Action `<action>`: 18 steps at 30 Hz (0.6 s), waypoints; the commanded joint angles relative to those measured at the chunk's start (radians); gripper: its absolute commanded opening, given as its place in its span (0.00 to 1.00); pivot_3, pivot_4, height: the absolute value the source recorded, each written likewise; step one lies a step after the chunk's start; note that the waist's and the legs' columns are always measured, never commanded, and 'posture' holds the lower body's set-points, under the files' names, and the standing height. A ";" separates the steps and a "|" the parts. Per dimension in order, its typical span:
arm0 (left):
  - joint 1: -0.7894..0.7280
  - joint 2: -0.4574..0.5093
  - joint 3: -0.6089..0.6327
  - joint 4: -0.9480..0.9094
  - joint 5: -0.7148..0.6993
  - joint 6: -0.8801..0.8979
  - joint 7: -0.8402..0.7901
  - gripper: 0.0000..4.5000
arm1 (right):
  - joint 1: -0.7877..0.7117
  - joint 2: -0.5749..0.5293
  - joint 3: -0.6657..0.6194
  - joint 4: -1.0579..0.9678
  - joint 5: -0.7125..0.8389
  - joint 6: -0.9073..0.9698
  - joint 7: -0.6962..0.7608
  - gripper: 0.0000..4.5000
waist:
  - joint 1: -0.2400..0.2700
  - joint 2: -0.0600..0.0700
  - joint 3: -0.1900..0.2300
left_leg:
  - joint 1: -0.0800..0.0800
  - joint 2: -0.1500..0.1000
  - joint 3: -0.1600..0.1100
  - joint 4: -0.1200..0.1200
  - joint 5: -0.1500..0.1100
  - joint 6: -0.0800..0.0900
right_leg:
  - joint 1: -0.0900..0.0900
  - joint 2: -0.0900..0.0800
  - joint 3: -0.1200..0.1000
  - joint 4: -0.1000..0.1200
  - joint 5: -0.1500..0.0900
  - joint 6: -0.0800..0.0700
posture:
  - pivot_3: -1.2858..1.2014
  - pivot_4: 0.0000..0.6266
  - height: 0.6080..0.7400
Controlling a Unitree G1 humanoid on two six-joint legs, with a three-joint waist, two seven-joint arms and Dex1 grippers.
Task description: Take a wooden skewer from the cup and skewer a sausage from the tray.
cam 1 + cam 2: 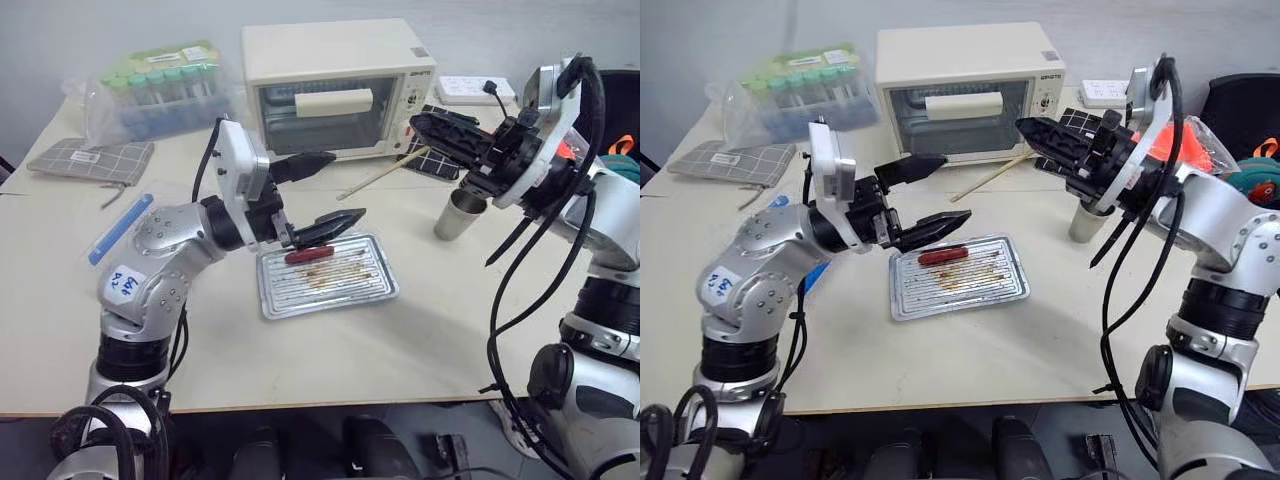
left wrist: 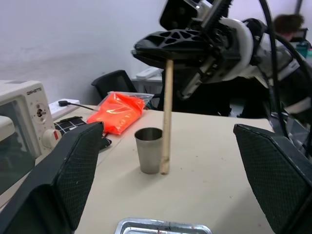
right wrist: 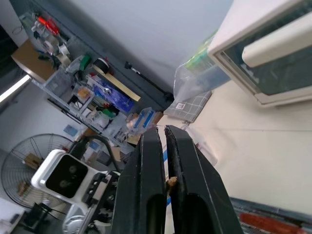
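Pale wood marks the wooden skewer (image 1: 383, 174), clamped at one end between the closed fingers of the right pincer (image 1: 428, 128) and slanting down toward the robot's left in the head views, above the cream desk (image 1: 400, 340). Seen from the left wrist, it hangs from the right pincer with its lower tip beside the cup (image 2: 148, 150). That cup, a grey steel tumbler, stands upright on the desk under the right arm, to the right of the tray (image 1: 370, 292). The silver ridged tray lies at the desk's centre; the dark red sausage (image 1: 942, 255) rests near its far left corner. The left pincer (image 1: 325, 195) is raised above the tray's far left corner, fingers spread wide apart and empty, the lower fingertip just above the sausage in the head view. Behind the tray stands a cream toaster oven (image 1: 338, 87); a bag of tubes (image 1: 160, 92) sits at far left.
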 commanded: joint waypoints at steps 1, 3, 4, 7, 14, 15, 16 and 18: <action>-0.021 -0.030 -0.004 0.002 0.020 -0.048 0.011 1.00 | -0.001 0.020 -0.014 -0.059 0.038 -0.047 -0.016 0.01 | -0.002 0.000 0.000 | 0.000 0.000 0.000 0.000 0.000 0.000 | -0.001 0.000 0.000 0.000 0.000 0.000 | 0.52 0.24 1.00; -0.027 -0.068 -0.004 0.014 0.010 -0.065 0.020 0.96 | 0.010 0.029 -0.011 -0.077 0.038 -0.050 -0.010 0.00 | -0.001 0.000 0.000 | -0.001 0.001 0.000 0.000 0.000 0.000 | -0.002 0.000 0.000 0.001 0.000 0.000 | 0.52 0.24 1.00; -0.031 -0.081 -0.006 0.018 0.008 -0.067 0.022 0.92 | 0.014 0.040 -0.012 -0.084 0.038 -0.056 -0.015 0.00 | 0.000 0.000 0.000 | -0.003 0.001 0.000 0.001 0.000 0.000 | -0.003 0.000 0.000 0.002 0.000 0.000 | 0.52 0.24 1.00; -0.036 -0.103 -0.012 0.027 0.014 -0.071 0.017 0.80 | 0.022 0.068 -0.015 -0.105 0.038 -0.078 -0.038 0.00 | 0.000 0.000 0.000 | -0.011 0.001 -0.002 0.006 0.000 0.000 | -0.009 0.000 0.000 0.004 0.000 0.000 | 0.52 0.24 1.00; -0.046 -0.120 -0.018 0.032 0.014 -0.069 0.009 0.44 | 0.038 0.099 -0.018 -0.134 0.038 -0.101 -0.069 0.00 | 0.000 0.000 0.000 | -0.012 0.001 -0.002 0.007 0.000 0.000 | -0.010 0.000 -0.001 0.005 0.000 0.000 | 0.52 0.24 1.00; -0.047 -0.121 -0.021 0.033 0.018 -0.069 0.010 0.38 | 0.040 0.103 -0.019 -0.137 0.038 -0.103 -0.072 0.00 | 0.000 0.000 0.000 | -0.012 0.001 -0.002 0.007 0.000 0.000 | -0.010 0.000 -0.001 0.005 0.000 0.000 | 0.52 0.24 1.00; -0.048 -0.121 -0.024 0.035 0.022 -0.068 0.012 0.34 | 0.041 0.105 -0.019 -0.139 0.038 -0.105 -0.074 0.00 | 0.000 0.000 0.000 | -0.012 0.001 -0.002 0.007 0.000 0.000 | -0.010 0.000 -0.001 0.005 0.000 0.000 | 0.52 0.24 1.00; -0.051 -0.119 -0.032 0.039 0.030 -0.062 0.015 0.28 | 0.043 0.108 -0.018 -0.145 0.038 -0.108 -0.078 0.00 | 0.000 0.000 0.000 | -0.012 0.001 -0.002 0.006 0.000 0.000 | -0.010 0.000 -0.001 0.005 0.000 0.000 | 0.52 0.24 1.00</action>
